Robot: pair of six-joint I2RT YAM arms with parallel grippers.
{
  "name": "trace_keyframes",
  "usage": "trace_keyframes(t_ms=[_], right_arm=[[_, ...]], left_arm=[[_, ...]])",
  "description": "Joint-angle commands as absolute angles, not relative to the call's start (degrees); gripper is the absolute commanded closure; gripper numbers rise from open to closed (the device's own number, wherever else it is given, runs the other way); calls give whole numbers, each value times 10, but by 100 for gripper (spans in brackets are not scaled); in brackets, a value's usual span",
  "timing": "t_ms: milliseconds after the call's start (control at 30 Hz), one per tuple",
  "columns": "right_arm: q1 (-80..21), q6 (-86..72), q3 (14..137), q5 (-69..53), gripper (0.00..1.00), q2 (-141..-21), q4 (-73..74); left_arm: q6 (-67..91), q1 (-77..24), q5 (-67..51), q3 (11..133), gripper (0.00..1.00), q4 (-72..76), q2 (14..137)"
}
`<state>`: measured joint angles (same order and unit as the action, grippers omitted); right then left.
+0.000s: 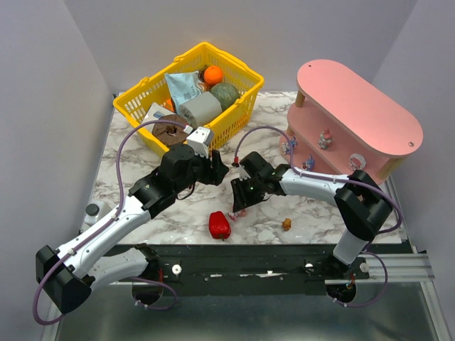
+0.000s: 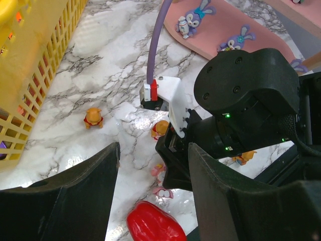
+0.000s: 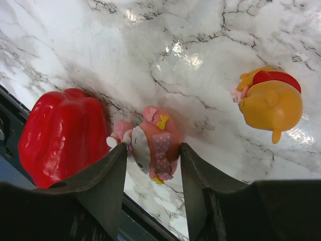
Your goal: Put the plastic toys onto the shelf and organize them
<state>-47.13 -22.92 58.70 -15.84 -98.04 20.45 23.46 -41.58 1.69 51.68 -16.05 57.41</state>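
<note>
On the far left of the white marble counter (image 1: 313, 213) stands the yellow mesh plastic basket (image 1: 138, 106) with groceries, which is not part of our work. Just to the right of it, the left hand (image 2: 153, 150) hangs above the counter with its fingers wide apart and nothing between them.

Near the front edge lies the glossy red plastic pepper (image 1: 220, 225), also not a toy for us. Just beside it, the right hand (image 3: 153, 150) is low over the counter, and the small pink plastic figurine with a yellow bow (image 3: 160, 138) lies between its two fingers. The fingers are very close on both sides, perhaps touching, but we cannot tell if they already press it. We judge that the step in hand is the picking of this pink toy.

A little more to the right lies a small orange-brown plastic figurine (image 3: 271, 103), apart from the hand. At the far right stands the pink three-tier shelf with wooden posts (image 1: 362, 99). Some purple-blue rabbit figurines (image 2: 200, 12) are on its lower boards, so the task seems partly done.

For the next move we must close firmly on the pink figurine and lift it without knocking the pepper. Then we carry it right to a free place on a board, passing between the posts and not disturbing the rabbits.
</note>
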Motion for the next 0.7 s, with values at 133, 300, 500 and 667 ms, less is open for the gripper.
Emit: trace_keyframes(t_ms=[133,300,500,667], right_arm=[[-467,-215,583,-151,76,-991,212],[-467,-199,589,-130,97,-973,229],[-467,-164,600,-116,99,-942,237],[-468,-135,611,-102,99,-904,245]], left_arm=[[237,-413,10,521,34,-160,566],[236,-411,10,525,34,-161,566],[234,-412,10,525,34,-159,565],[232,-410,16,525,34,-159,561]])
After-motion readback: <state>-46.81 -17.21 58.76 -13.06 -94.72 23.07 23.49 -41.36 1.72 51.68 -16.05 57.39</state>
